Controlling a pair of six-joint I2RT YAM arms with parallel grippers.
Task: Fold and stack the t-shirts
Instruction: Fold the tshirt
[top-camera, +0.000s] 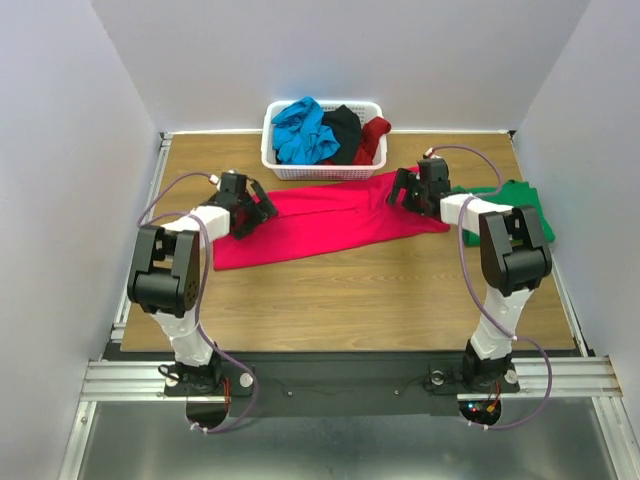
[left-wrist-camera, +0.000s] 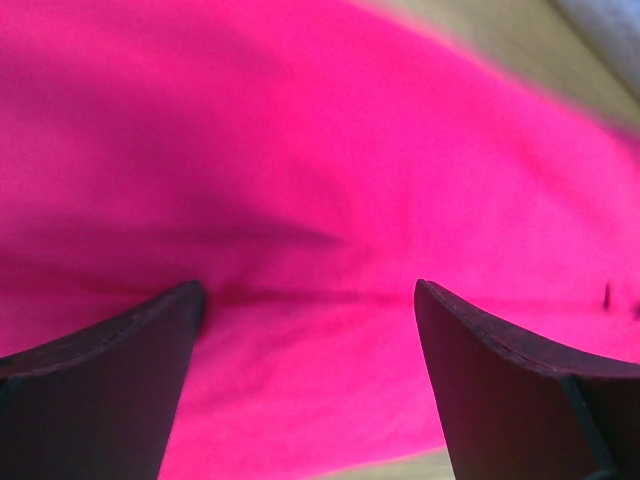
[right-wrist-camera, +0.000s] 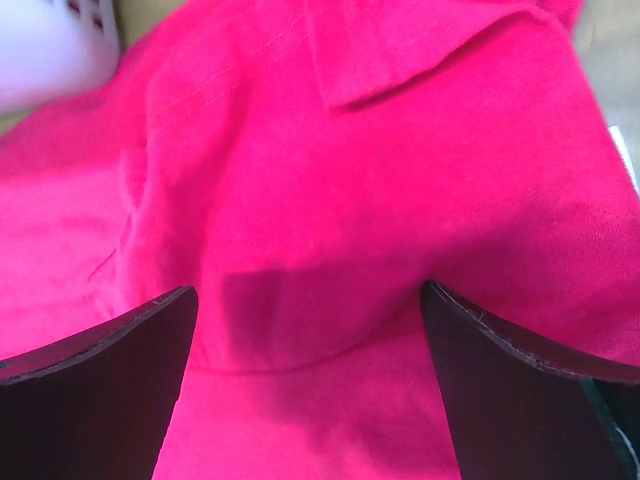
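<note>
- The left gripper (left-wrist-camera: 308, 292) has its two dark fingers spread wide. Nothing is pinched between them. Only pink cloth shows in the gap below.
- The right gripper (right-wrist-camera: 310, 293) is spread just as wide. It also has hold of nothing, and the cloth under it is bunched into a soft fold.
- Whether the fingertips touch the cloth cannot be told from either wrist view.
- The pink-red shirt (top-camera: 330, 225) lies stretched in a long band across the middle of the table (top-camera: 350, 300). The left gripper is over its left end and the right gripper over its right end.
- A small dark mark (left-wrist-camera: 607, 293) sits on the cloth near the right edge of the left wrist view. It is too small to read.
- A hem with a line of stitching (right-wrist-camera: 250, 70) crosses the top of the right wrist view.
- The green shirt (top-camera: 518, 200) lies at the right edge of the table, partly hidden behind the right arm.
- The white basket (top-camera: 300, 170) stands at the far edge, just beyond the pink-red shirt. In the right wrist view it is only a blurred white corner.
- A blue shirt (top-camera: 300, 130), a black shirt (top-camera: 345, 125) and a dark red shirt (top-camera: 372, 140) are heaped in the basket.
</note>
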